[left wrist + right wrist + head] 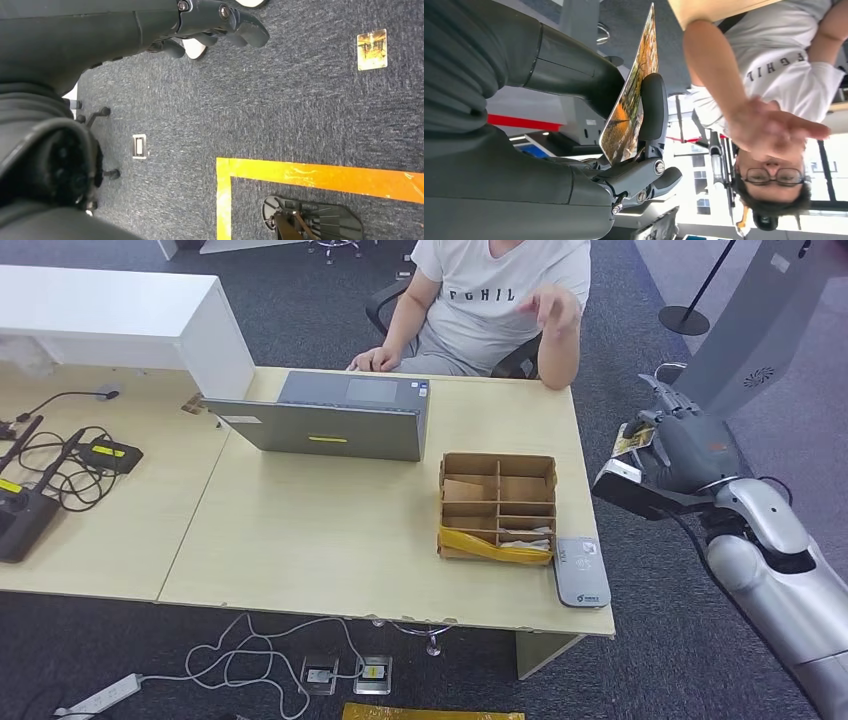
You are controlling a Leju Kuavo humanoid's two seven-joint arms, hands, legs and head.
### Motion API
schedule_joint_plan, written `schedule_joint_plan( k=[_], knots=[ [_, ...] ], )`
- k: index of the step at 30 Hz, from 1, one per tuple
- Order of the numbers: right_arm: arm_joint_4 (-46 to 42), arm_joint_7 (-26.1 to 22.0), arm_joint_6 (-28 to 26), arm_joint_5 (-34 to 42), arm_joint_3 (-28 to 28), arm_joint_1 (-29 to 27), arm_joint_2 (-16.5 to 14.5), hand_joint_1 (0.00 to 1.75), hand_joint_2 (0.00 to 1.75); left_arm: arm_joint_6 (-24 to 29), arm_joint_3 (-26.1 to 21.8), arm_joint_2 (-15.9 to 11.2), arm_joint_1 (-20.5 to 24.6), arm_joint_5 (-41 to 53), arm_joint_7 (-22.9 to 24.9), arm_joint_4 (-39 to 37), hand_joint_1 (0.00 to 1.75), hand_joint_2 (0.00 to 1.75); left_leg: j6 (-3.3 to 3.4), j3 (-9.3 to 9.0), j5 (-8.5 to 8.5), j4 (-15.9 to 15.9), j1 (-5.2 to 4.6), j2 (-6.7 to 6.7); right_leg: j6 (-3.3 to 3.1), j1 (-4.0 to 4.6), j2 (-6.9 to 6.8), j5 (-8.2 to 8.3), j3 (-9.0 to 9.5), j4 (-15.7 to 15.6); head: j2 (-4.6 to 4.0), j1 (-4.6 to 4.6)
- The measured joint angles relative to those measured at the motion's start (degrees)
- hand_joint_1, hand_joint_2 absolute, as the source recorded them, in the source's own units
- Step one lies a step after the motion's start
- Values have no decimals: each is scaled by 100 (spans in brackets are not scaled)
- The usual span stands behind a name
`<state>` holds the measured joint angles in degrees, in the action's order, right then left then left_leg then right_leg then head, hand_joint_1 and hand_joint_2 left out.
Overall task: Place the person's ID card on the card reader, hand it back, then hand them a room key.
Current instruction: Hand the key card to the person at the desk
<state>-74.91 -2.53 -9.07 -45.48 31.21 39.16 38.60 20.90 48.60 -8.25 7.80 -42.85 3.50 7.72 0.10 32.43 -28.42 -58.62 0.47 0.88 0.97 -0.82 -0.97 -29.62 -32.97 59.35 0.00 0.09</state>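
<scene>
We see a thin card printed with a warm orange-and-gold picture [631, 95] pinched between the thick thumb and the darker fingers of the robot's right hand [685, 445], held up in the air off the right end of the pale wooden table [330, 530] and apart from it. Whether this is the ID card or the room key we cannot tell from its face, since no print is legible. The flat grey card reader [582, 572] lies at the table's near right corner, just beside the brown cardboard divided box [498, 505], with nothing on it. The seated person in a white T-shirt has a raised hand [548, 308] open towards the card, near it but not touching. We judge the step in hand to be a handover. The next move calls for carrying the card to that palm and loosening the pinch only once it is taken. The left hand [210, 30] hangs over the dark carpet, fingers curled in and holding nothing.
</scene>
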Motion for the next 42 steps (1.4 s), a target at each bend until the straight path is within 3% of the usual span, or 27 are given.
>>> schedule_joint_plan(
  k=[8,23,27,35,42],
  knots=[
    [237,-92,-115,-250,242,1,-432,175,175,-4,42,14,8,-14,-15,0,0,0,0,0,0,0,0,0,0,0,-1,0,-1,0,0,0],
    [731,-227,-300,-252,392,37,-763,175,175,-8,143,11,6,3,-15,0,0,0,0,0,0,0,0,0,0,0,-1,0,-2,0,0,1],
    [909,-304,-406,-249,392,98,-819,0,175,-43,161,-5,6,8,-15,0,0,0,0,-1,0,0,0,0,0,0,-1,0,-2,0,0,1],
    [1126,-297,-710,-462,399,81,-898,0,175,-80,184,-21,4,10,-15,0,0,0,0,-2,0,0,0,-1,0,0,0,0,-3,-1,0,1],
    [1133,-73,-500,-431,397,23,-909,0,175,-93,184,-32,4,-17,-15,0,0,0,0,-5,0,-1,0,-1,0,0,1,0,-3,-1,0,2]
  ],
)
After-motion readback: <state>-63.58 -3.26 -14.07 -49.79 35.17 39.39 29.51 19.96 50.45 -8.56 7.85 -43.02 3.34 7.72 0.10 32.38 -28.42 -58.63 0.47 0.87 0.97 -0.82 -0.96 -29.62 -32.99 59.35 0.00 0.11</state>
